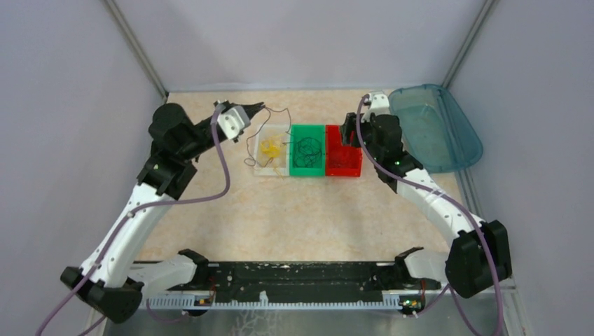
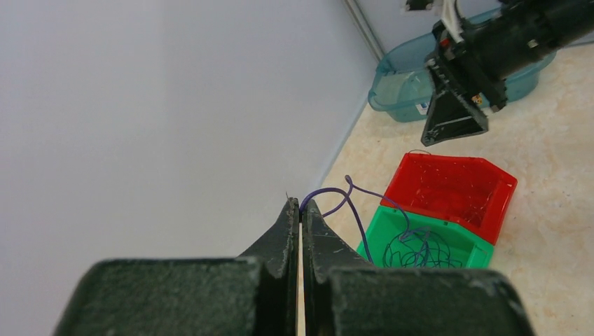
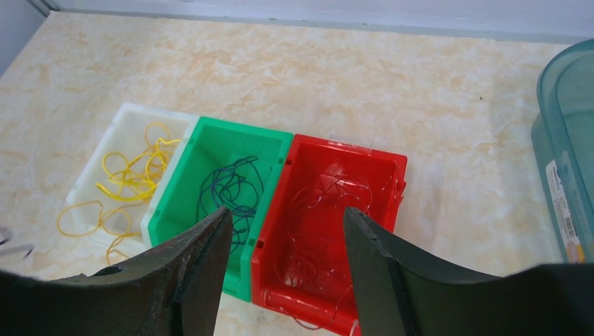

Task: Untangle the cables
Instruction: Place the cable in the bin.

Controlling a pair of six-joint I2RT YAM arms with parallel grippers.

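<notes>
My left gripper is shut on the end of a thin dark purple wire, held high above the back edge of the white bin. The wire arcs from the fingertips down into the green bin, where the rest of the purple bunch lies. My right gripper is open and empty, hovering over the red bin, which holds thin red wires. Yellow wires lie in the white bin, with some loops spilling over its near edge.
The three bins stand side by side mid-table: the white bin, the green bin and the red bin. A large teal tub sits at the back right by the wall. Side walls close in on both sides.
</notes>
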